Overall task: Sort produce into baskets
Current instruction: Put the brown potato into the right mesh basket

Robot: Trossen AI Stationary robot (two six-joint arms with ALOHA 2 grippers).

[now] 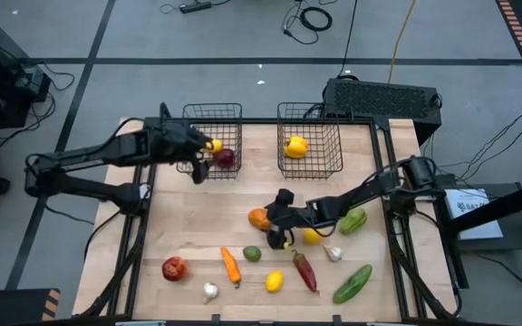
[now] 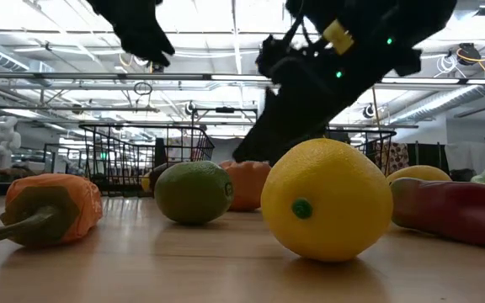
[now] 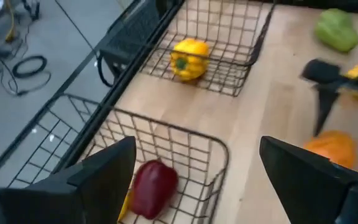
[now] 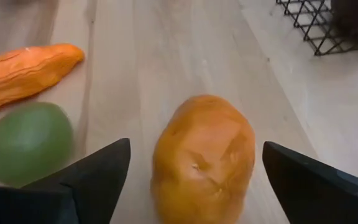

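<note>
produce lies scattered over the near half of the pale wooden table [image 1: 188, 226]. left dark wire-mesh basket [image 1: 234, 113] at the far edge holds a red pepper [image 3: 153, 186]; right wire basket [image 1: 333, 136] holds a yellow pepper [image 1: 295, 146]. left gripper [image 3: 191, 180] hangs over the left basket, jaws wide, empty. right gripper [image 4: 191, 186] straddles an orange fruit [image 4: 204, 155] mid-table, jaws wide.

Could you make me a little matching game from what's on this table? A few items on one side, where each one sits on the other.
Items:
1. yellow pepper
2. red pepper
3. orange fruit
4. cucumber

Places:
A. just ahead of the right claw
B. in the right basket
C. table's front right corner
D. in the left basket, under the left claw

Pairs: 1-B, 2-D, 3-A, 4-C
</note>
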